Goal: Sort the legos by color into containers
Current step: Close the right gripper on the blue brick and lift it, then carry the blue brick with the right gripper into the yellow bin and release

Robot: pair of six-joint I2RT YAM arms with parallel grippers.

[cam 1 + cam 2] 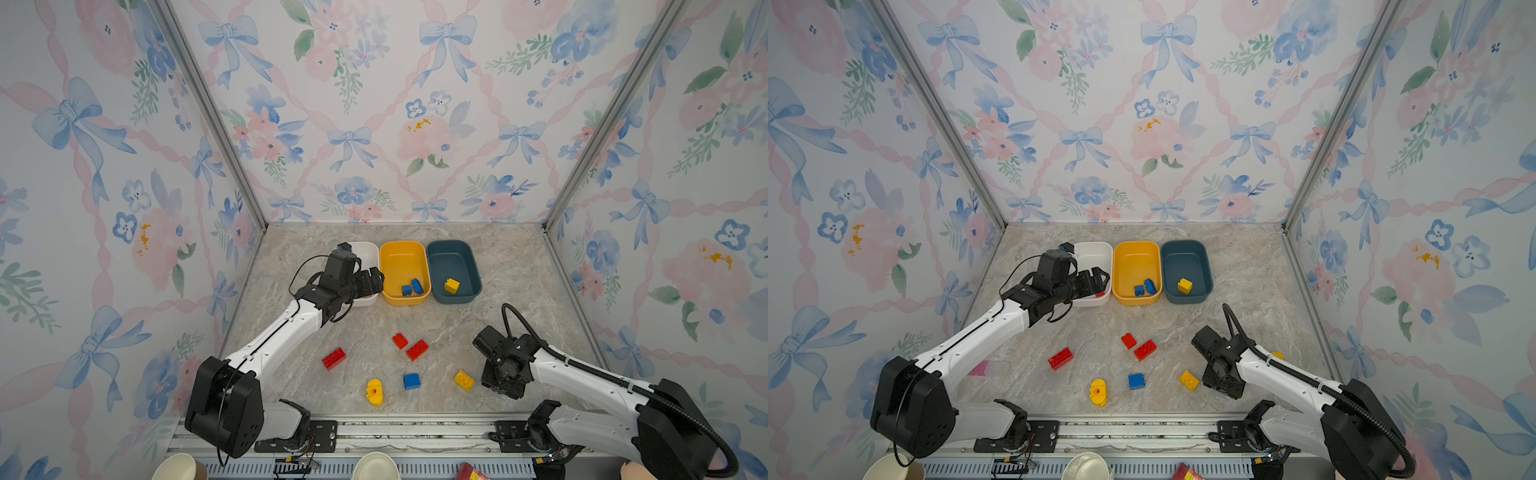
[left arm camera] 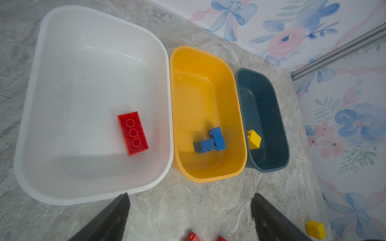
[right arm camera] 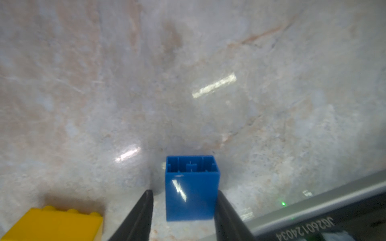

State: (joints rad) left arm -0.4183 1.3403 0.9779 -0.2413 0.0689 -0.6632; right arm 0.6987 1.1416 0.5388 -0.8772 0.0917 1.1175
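Right wrist footage was filled by a blue brick [image 3: 192, 187] standing on the marble table [image 3: 188, 73], its hollow underside exposed. The right gripper [image 3: 184, 191] was set astride it, jaws partly open. One finger was laid against a flat side and a sliver of gap was left at the other, so no grip was yet made. A loose yellow brick [image 3: 52, 223] was left just beside.

The left gripper [image 2: 189, 195] was held wide open and empty near the white tub [image 2: 27, 104], where a red brick [image 2: 133, 133] lay. Two blue bricks [image 2: 208, 140] were lodged in the yellow-orange tub [image 2: 188, 73] and a sorted yellow brick [image 2: 253, 138] in the teal tub [image 2: 261, 104]. The straddled brick was therefore judged bound for the yellow-orange one.
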